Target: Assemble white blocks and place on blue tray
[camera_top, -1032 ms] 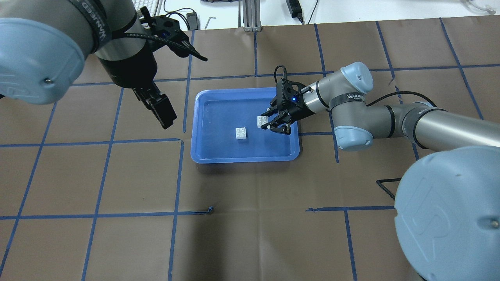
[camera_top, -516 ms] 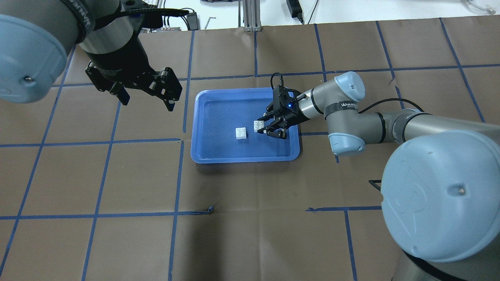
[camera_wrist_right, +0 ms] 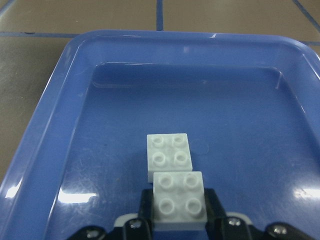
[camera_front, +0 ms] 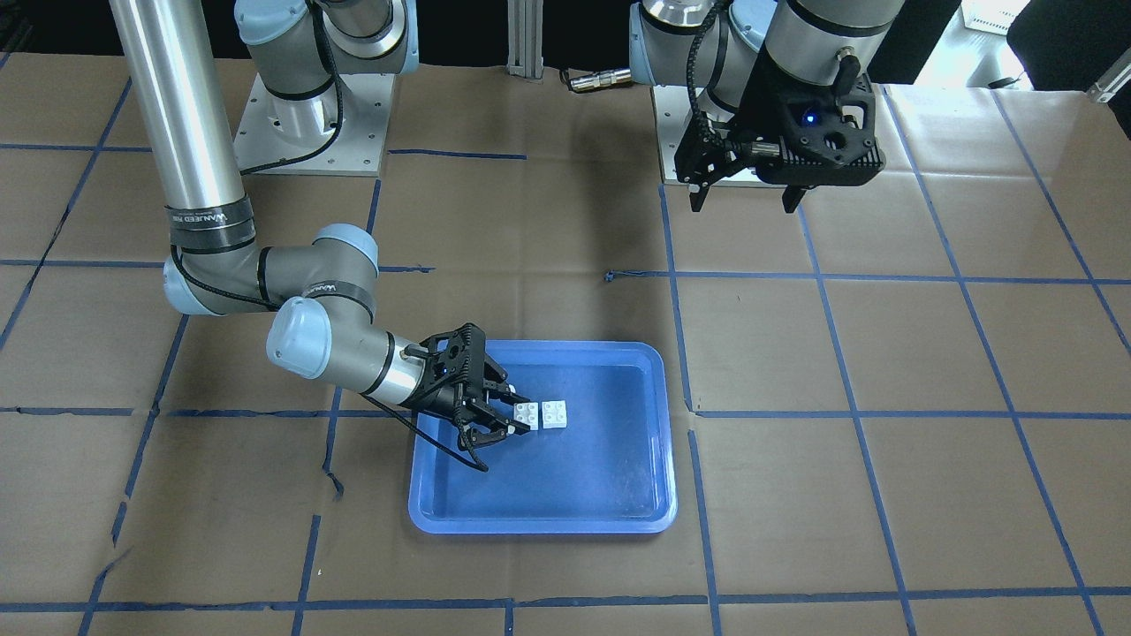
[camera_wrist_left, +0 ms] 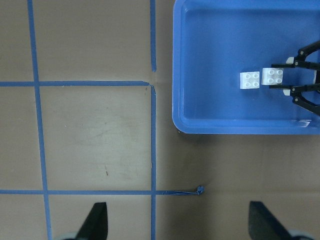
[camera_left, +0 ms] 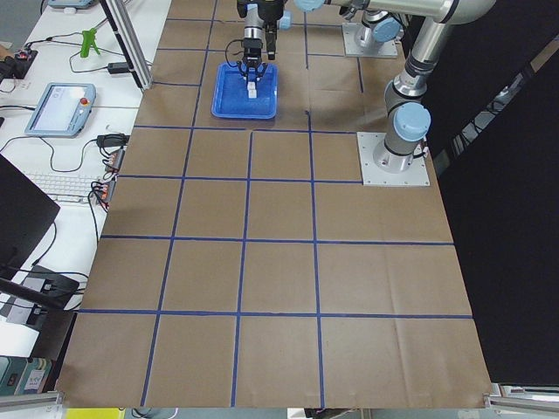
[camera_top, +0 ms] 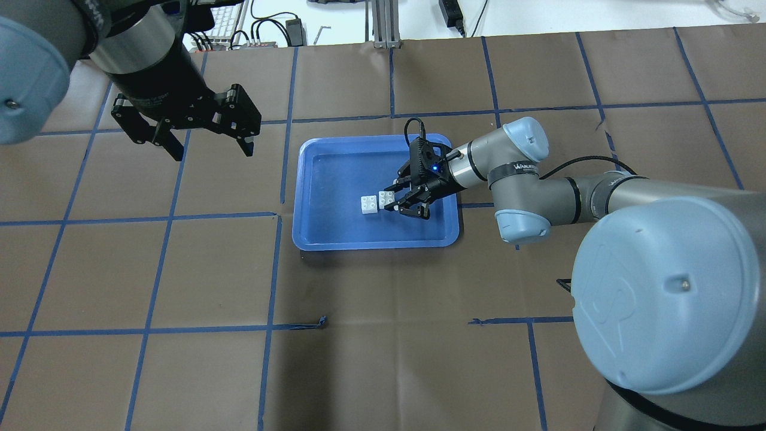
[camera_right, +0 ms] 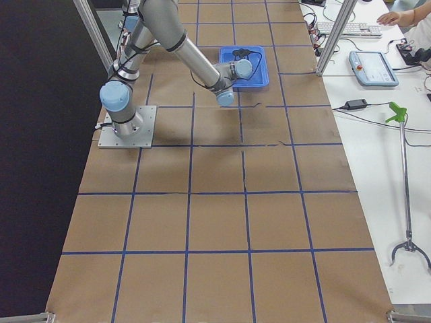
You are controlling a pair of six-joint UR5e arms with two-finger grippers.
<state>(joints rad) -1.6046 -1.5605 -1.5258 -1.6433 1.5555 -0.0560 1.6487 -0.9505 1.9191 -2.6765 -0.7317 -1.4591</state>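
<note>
1. Two white blocks, the first block and the second block.
2. Four round studs on top of each block, eight in all.
3. One blue tray.
4. Two robot arms, the left arm and the right arm.
5. Two pincers, the left pincer and the right pincer, each with two fingers.
6. One brown surface.
7. One green-handled grabber tool on the side bench.
8. One control tablet there too.
</note>
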